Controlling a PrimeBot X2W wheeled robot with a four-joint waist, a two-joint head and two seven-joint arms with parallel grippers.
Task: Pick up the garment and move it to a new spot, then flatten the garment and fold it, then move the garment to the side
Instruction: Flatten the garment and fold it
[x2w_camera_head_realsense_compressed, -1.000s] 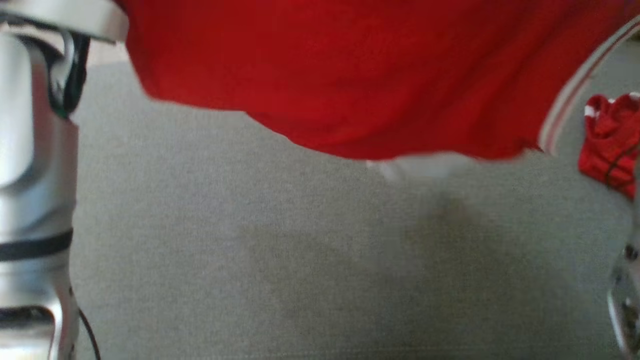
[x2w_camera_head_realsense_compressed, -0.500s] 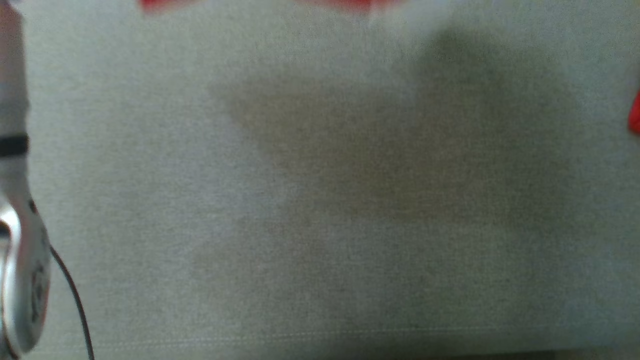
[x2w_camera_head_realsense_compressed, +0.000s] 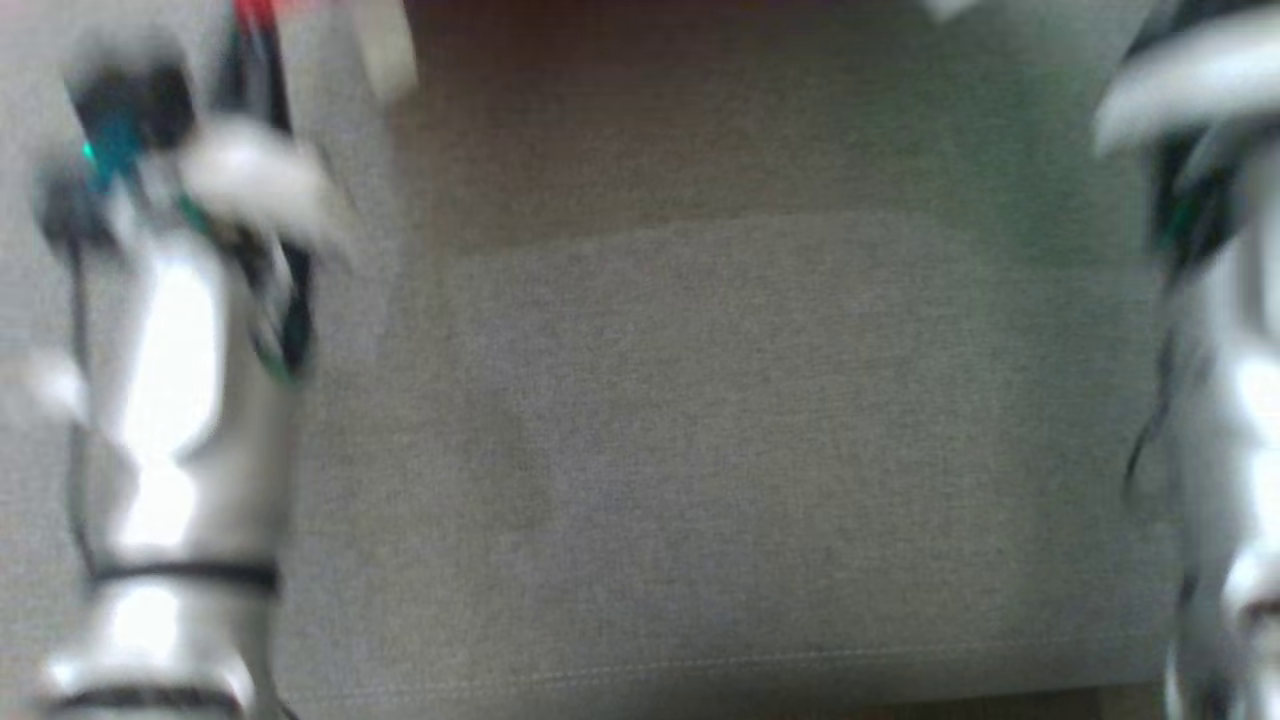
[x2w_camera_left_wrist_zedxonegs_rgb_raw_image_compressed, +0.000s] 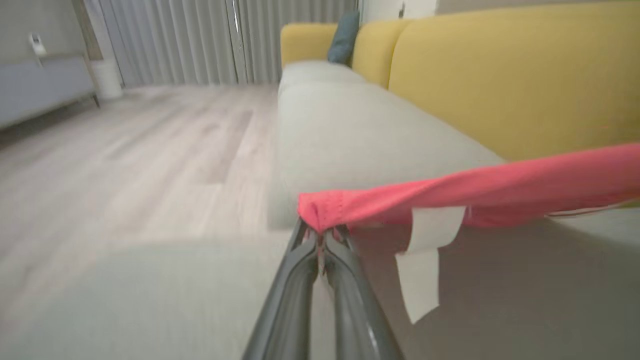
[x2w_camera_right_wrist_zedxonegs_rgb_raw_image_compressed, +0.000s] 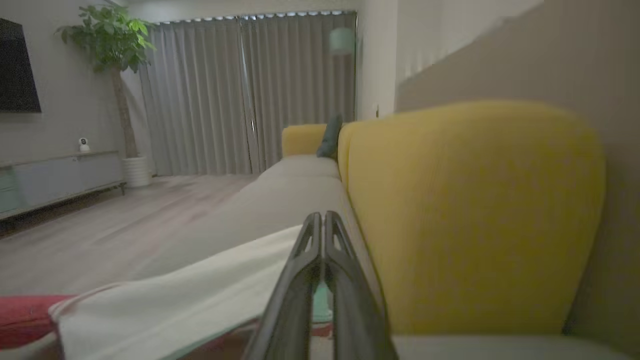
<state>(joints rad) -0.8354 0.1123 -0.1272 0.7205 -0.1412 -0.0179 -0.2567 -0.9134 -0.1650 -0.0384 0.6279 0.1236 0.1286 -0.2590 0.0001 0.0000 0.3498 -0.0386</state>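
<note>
Over sofa (x2w_camera_left_wrist_zedxonegs_rgb_raw_image_compressed: 350, 135), left end effector (x2w_camera_left_wrist_zedxonegs_rgb_raw_image_compressed: 324, 237): pinched on garment (x2w_camera_left_wrist_zedxonegs_rgb_raw_image_compressed: 500, 192) corner.
Right end effector (x2w_camera_right_wrist_zedxonegs_rgb_raw_image_compressed: 324, 220): closed, grip unclear.
Tags (x2w_camera_left_wrist_zedxonegs_rgb_raw_image_compressed: 417, 285): white, unreadable.

A home living room: yellow-backed sofa (x2w_camera_right_wrist_zedxonegs_rgb_raw_image_compressed: 470, 210), grey curtains (x2w_camera_right_wrist_zedxonegs_rgb_raw_image_compressed: 240, 95), potted plant (x2w_camera_right_wrist_zedxonegs_rgb_raw_image_compressed: 107, 35).

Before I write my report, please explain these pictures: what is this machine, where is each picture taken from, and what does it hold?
It is a wheeled robot with two arms, each ending in a two-fingered tool. The blurred picture looks down from its head: left arm and right arm frame a grey sofa seat. The other two come from wrist cameras. The left tool is shut on a red garment stretched above the seat, before the yellow backrest. The right tool is shut too; white cloth reaches its fingers, but whether it grips this I cannot tell.
</note>
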